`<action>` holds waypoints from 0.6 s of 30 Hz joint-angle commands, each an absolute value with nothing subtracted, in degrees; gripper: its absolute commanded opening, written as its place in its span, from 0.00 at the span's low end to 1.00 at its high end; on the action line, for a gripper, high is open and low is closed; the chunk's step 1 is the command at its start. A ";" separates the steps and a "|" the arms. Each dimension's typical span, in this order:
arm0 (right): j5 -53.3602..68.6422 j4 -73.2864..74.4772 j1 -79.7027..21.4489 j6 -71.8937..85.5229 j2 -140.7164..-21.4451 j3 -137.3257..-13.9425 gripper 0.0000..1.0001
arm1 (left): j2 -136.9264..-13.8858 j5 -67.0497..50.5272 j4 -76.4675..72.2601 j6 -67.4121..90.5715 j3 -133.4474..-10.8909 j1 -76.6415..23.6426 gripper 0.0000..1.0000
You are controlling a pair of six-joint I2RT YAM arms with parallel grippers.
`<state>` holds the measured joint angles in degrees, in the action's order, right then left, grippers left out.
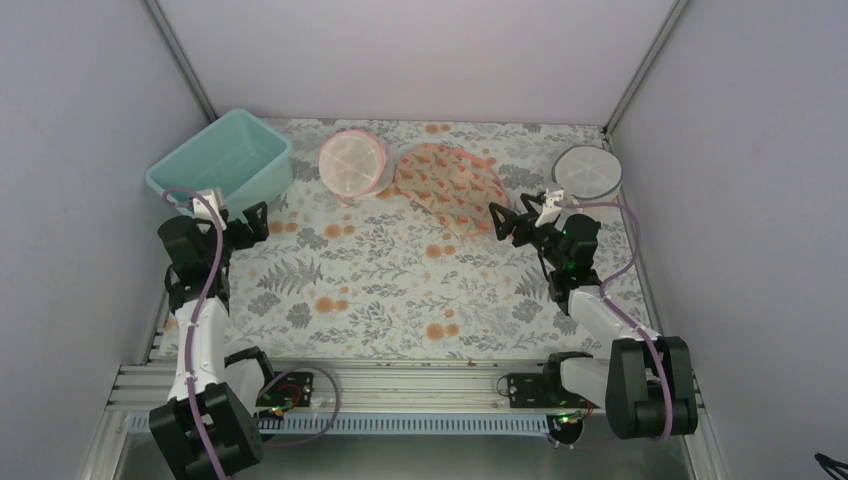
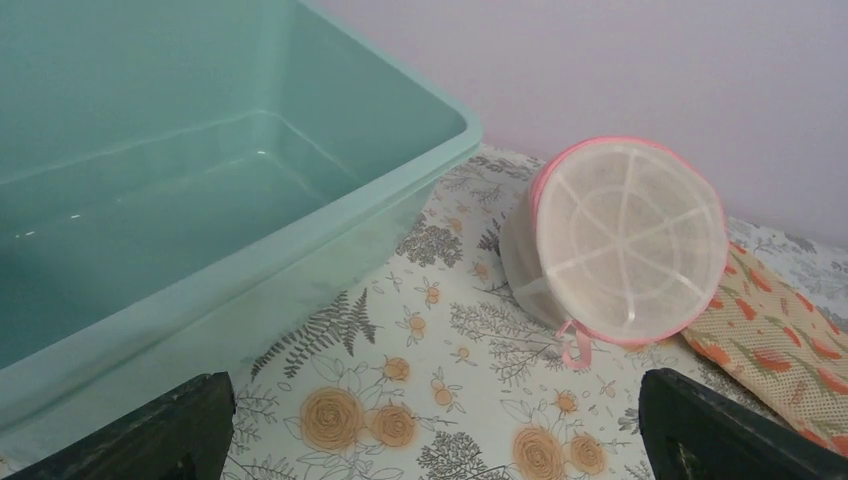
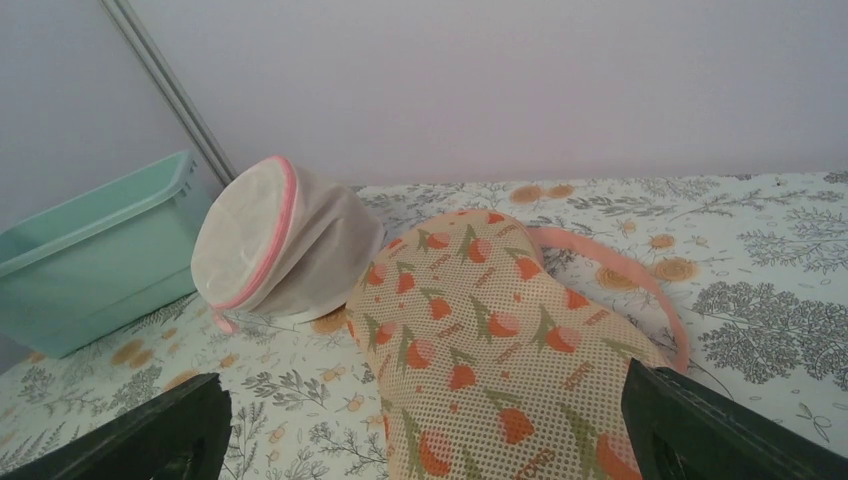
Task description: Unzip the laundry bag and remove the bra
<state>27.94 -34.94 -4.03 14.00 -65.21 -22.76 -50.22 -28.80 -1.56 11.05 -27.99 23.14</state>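
**Top external: laundry bag [image 1: 450, 188] flat at back centre of desk [image 1: 400, 290]**

A teal tub [image 1: 222, 160] sits back left. The left jaws are spread wide just in front of it, empty. A pink-rimmed mesh pod [image 1: 352, 163] lies just beside the peach bag. The right jaws gape wide at the bag's near right edge. A grey-rimmed pod [image 1: 587, 172] lies back right.

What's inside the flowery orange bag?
You can't see in. The laundry bag is covered by its flowered peach cloth, so whatever it holds stays hidden in every view. Only the outside shows.
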 commanded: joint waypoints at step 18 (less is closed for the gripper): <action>23.41 -16.53 -2.69 17.57 -64.17 -38.28 1.00 | -38.20 -52.30 -6.18 7.45 -25.16 24.51 1.00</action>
<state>25.06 -22.96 -3.27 16.60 -63.66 -33.36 -36.45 -49.36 -5.80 8.60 -23.68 24.67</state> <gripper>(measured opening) 0.997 0.999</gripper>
